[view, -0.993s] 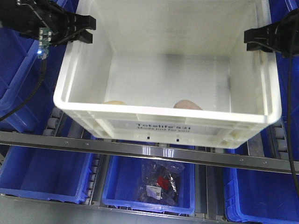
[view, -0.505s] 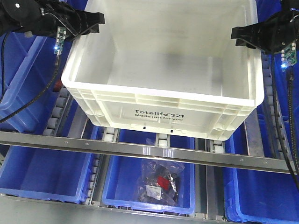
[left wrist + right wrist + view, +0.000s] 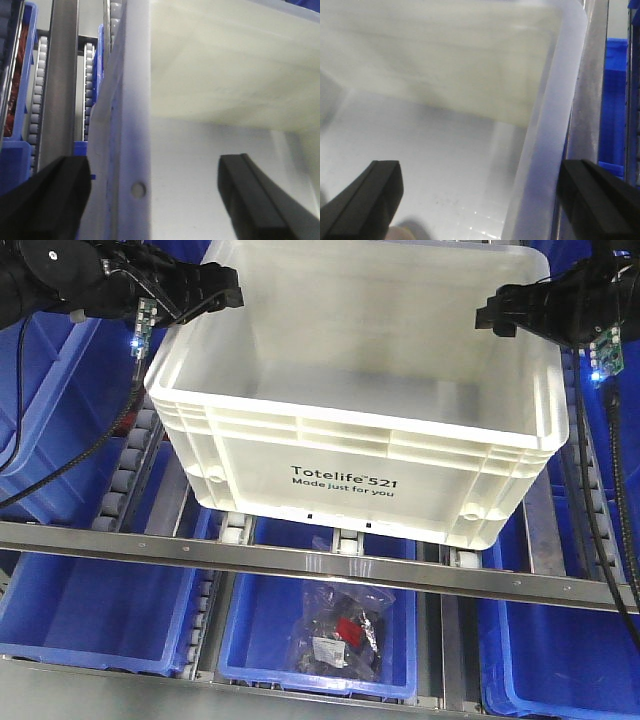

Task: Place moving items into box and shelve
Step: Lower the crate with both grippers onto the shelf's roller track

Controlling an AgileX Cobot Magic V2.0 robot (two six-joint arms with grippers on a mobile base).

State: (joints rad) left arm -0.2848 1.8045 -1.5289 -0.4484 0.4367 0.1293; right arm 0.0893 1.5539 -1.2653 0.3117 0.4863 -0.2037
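- Box point(image 3: 350, 455) sits on the shelf rollers point(image 3: 232, 528), front just behind the steel rail point(image 3: 300, 560), tilted slightly.
- Left gripper point(image 3: 205, 290) at the box's left rear rim: jaws spread wide, one finger point(image 3: 42, 197) outside the wall, the other point(image 3: 260, 192) inside. Straddling the wall; clear gaps both sides, not clamped.
- Right gripper point(image 3: 510, 312) at the right rear rim: same, jaws wide apart, astride the rim, no contact visible.
- Moving items: only a pale sliver point(image 3: 400, 233) at the box floor in the right wrist view; can't identify it.
- Blue bin point(image 3: 315, 635) below holds a bagged part.
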